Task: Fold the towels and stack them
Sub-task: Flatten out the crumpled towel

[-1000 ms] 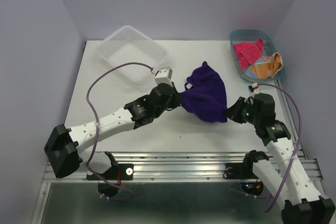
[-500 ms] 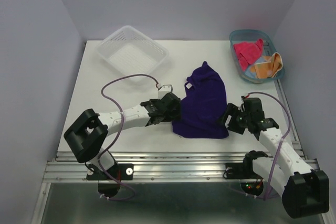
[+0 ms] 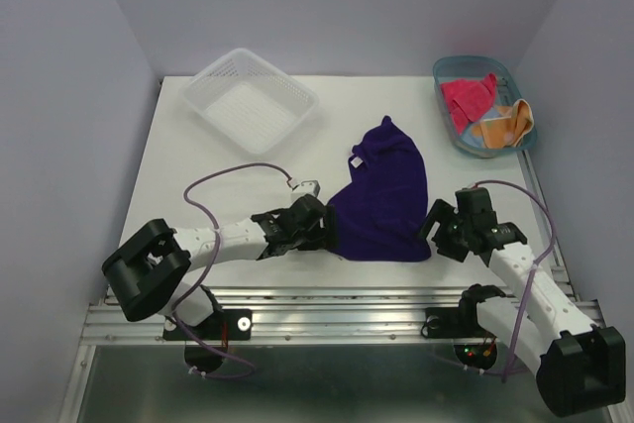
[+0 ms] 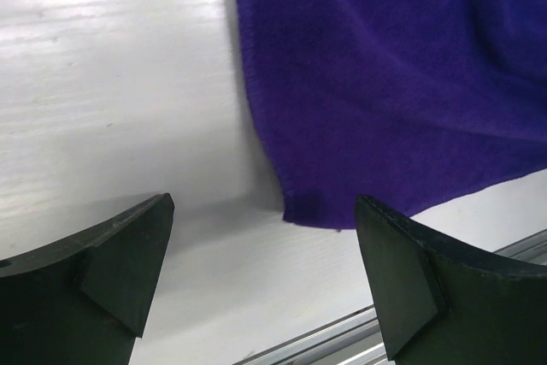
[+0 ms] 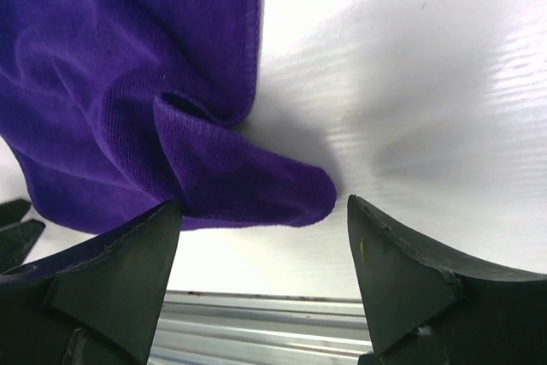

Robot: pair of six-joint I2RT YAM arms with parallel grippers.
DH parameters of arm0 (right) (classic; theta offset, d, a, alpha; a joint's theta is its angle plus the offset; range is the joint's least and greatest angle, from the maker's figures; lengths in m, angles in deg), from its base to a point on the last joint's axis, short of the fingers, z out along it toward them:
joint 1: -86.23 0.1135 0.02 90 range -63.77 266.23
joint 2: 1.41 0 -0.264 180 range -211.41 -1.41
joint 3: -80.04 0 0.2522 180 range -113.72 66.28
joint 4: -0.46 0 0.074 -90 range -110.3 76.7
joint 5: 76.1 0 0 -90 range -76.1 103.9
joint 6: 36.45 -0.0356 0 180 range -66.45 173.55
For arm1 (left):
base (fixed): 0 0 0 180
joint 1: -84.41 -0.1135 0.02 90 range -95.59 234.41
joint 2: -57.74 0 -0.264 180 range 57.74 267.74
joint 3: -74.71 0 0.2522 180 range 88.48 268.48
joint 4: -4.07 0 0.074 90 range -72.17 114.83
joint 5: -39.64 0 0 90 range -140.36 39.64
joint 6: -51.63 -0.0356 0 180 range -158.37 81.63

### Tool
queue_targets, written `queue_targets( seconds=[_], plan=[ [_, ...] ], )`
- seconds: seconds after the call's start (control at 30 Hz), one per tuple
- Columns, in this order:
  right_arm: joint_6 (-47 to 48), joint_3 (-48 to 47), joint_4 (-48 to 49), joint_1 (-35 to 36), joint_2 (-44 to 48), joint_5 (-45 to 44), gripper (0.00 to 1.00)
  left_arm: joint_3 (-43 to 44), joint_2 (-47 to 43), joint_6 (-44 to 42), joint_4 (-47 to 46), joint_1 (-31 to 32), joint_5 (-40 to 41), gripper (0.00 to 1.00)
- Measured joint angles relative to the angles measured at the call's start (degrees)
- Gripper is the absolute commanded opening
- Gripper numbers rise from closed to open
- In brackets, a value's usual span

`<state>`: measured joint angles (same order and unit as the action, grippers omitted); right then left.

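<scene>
You can see the right gripper's open fingers from the top cam, but the left gripper [image 3: 322,228] is a dark lump against the purple towel [image 3: 381,195], so go by the wrist cams.

Left wrist cam: left gripper [image 4: 263,211] is spread wide w/ nothing clamped. The purple towel [image 4: 410,66] has its near corner flat on the table [image 4: 102,66], about level w/ the fingertips. The towel's far part is cut off at the top and right of frame.

Right wrist cam: right gripper [image 5: 263,207] is also spread and grips nothing. A doubled-over flap of the purple towel [image 5: 111,83] pokes into the gap btw the fingers. You can't tell what's under that fold.

On the table [image 3: 228,185] the purple towel lies rumpled, centre-right, near edge close to the front rail, far end bunched to a peak. There's a small white tag [image 3: 357,159] at its left edge, too small to read.

Containers: the white mesh basket [image 3: 210,72] sits far left w/ nothing visible in it. The blue tray [image 3: 439,86], far right, holds the pink-red towel [image 3: 468,96], crumpled, and the orange towel [image 3: 507,124], crumpled and hanging over the tray's right rim. Its spots and print can't be made out at this res. No legible writing anywhere.
</scene>
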<state>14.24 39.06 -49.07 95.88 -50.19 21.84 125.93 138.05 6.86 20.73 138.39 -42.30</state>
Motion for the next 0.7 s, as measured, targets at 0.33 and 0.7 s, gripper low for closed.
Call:
queue_targets(
  seconds=[0.33, 0.7],
  plan=[
    [-3.1, -0.3, -2.8, 3.6, 0.3, -0.7, 0.81, 0.5, 5.1, 0.6, -10.2, 1.6, -1.7, 0.71],
    [-3.7, 0.1, -2.8, 3.7, 0.3, -0.9, 0.79, 0.6, 6.8, 2.8, -12.3, 4.8, -2.5, 0.61]
  ],
)
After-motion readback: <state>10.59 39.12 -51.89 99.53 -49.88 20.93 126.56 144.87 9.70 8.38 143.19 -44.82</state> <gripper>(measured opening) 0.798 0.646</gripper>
